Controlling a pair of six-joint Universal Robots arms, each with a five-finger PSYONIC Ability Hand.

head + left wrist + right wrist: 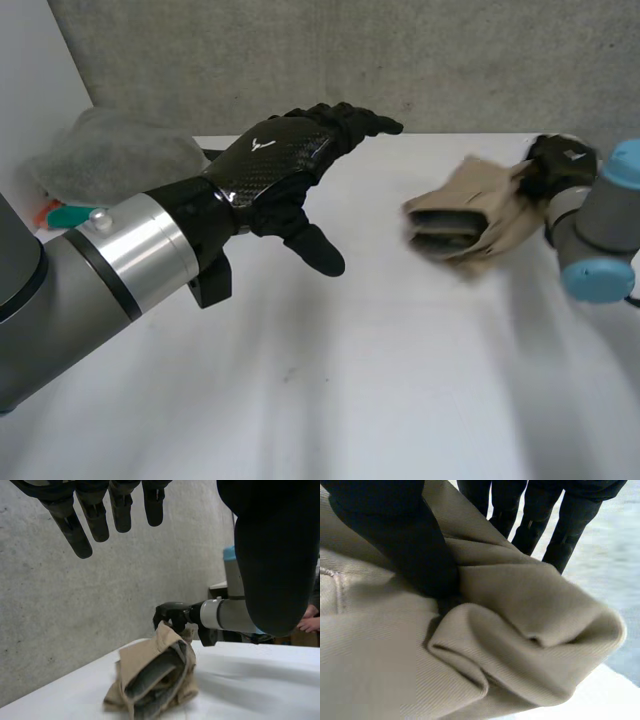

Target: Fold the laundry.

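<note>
While the right hand (558,166) pinches the tan garment (465,222) at its right edge, a slow, flat set-down should hold the layers stacked.
Thickly folded, with grey lining showing at the open end, it is moving fast over the right side of the table (350,400); the left hand (285,160) hovers spread and empty, well apart.

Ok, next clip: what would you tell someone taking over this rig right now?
Left hand: open, raised above the table, holding nothing.
Right hand: shut on the tan garment, pinching its top between thumb and fingers.
Garment: a rough bundle with grey lining showing, over the table's right side, moving fast in the right hand.
Done: gathered into several layers, not neat.
Left: probably lay it down, square the fold and release. The grey heap at the far left corner may be more laundry; cannot tell.
</note>
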